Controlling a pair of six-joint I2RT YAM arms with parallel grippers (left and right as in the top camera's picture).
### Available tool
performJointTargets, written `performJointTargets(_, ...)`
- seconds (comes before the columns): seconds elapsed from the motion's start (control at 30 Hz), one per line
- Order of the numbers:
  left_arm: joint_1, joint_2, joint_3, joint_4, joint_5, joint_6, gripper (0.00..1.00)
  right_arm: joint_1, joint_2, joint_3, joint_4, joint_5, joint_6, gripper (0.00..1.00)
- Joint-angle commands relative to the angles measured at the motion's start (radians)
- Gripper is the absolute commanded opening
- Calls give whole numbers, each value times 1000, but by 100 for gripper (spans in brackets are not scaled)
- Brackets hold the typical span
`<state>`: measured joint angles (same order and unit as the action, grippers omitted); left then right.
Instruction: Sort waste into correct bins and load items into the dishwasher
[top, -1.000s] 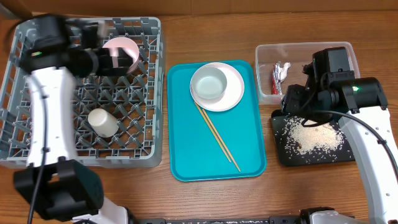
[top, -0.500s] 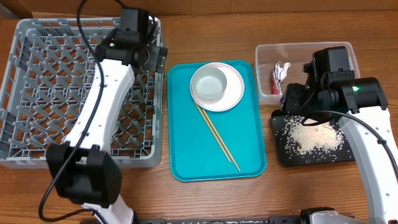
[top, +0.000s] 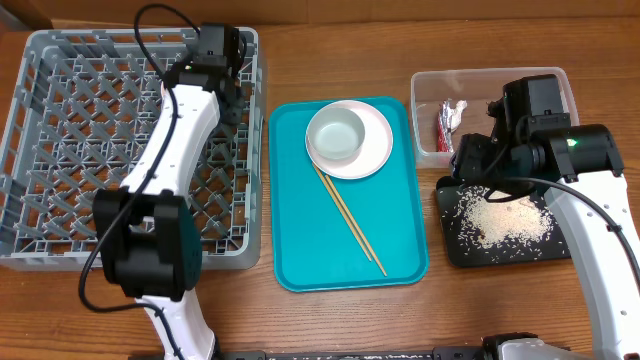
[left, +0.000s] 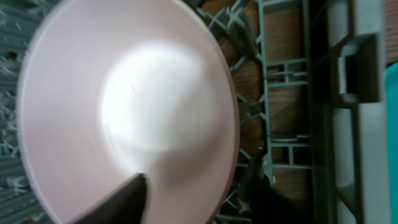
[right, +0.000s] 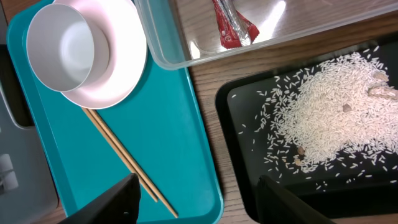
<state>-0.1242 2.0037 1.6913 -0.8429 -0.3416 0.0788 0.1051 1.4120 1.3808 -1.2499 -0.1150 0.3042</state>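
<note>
At the left gripper, I see one dark finger lying across the whitish-pink bowl, but I cannot tell whether it is gripped. The bowl sits among the grey rack's pegs, near its wall. My right gripper hangs spread and empty over the teal tray and the black tray of rice.

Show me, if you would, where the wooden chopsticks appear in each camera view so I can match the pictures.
Overhead: the chopsticks lie diagonally mid-frame on the teal tray, just below the white plate.
Left wrist: not in it.
Right wrist: the chopsticks run diagonally at lower left, below the plate.
Shared landmark: the white plate, seen in the overhead and right wrist views.
</note>
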Motion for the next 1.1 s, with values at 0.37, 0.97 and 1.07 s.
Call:
performJointTargets(0.37,49,-183,15,-37,319,-56,4,-3,-9,8,2,10,3,61)
performJointTargets(0.97,499,-163,15,-444,1459,727,4,-3,-9,8,-13,10,3,61)
performJointTargets(1.07,527,-110,15,-457,1461,764,4,-3,-9,8,-19,10,3,61)
